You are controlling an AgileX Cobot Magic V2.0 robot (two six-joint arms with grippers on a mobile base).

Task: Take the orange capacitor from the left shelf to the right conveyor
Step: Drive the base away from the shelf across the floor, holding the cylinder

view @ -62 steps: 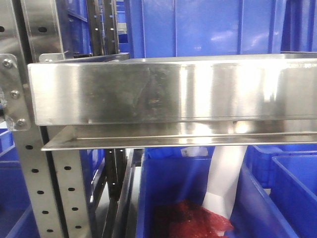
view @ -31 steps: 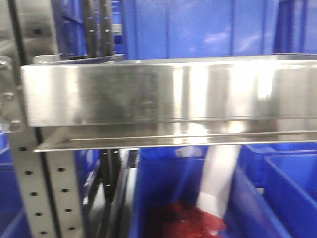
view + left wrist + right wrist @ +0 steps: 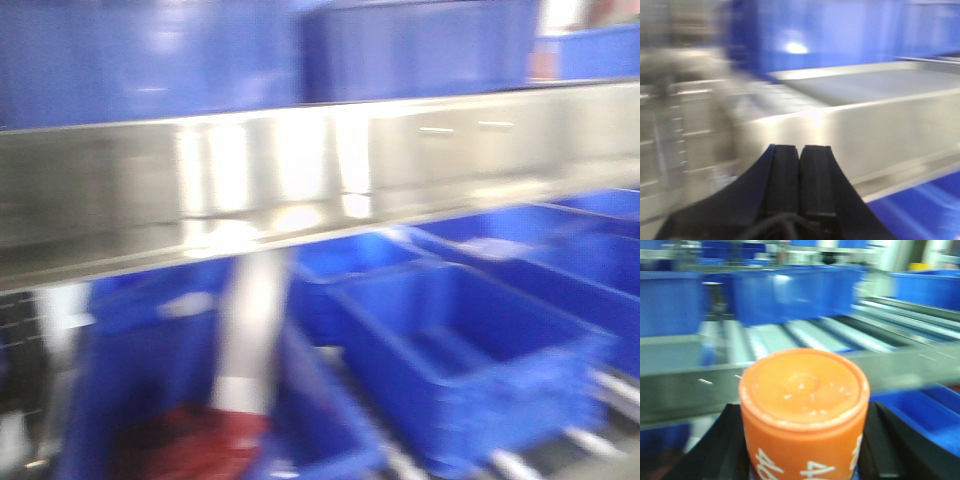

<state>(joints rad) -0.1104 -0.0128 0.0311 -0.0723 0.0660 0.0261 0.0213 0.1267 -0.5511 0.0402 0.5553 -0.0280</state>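
The orange capacitor (image 3: pixel 804 410), an orange cylinder with white "4680" print and a flat top, fills the lower middle of the right wrist view. My right gripper (image 3: pixel 804 440) is shut on it, a black finger pressed to each side. The stainless-steel shelf (image 3: pixel 300 170) crosses the front view as a shiny, blurred band. It also shows in the left wrist view (image 3: pixel 875 125), ahead of my left gripper (image 3: pixel 800 150), whose black pads are pressed together with nothing between them. The conveyor is in view.
Blue plastic bins (image 3: pixel 460 350) sit under the shelf, and one at lower left holds red material (image 3: pixel 190 440). More blue bins (image 3: pixel 790 292) and silver rollers (image 3: pixel 810 335) lie beyond the capacitor. A perforated grey upright (image 3: pixel 675 130) stands left of the shelf.
The front view has swung to the right: the shelf's left upright has left the frame and more blue bins have come in at the right. The picture is now motion-blurred.
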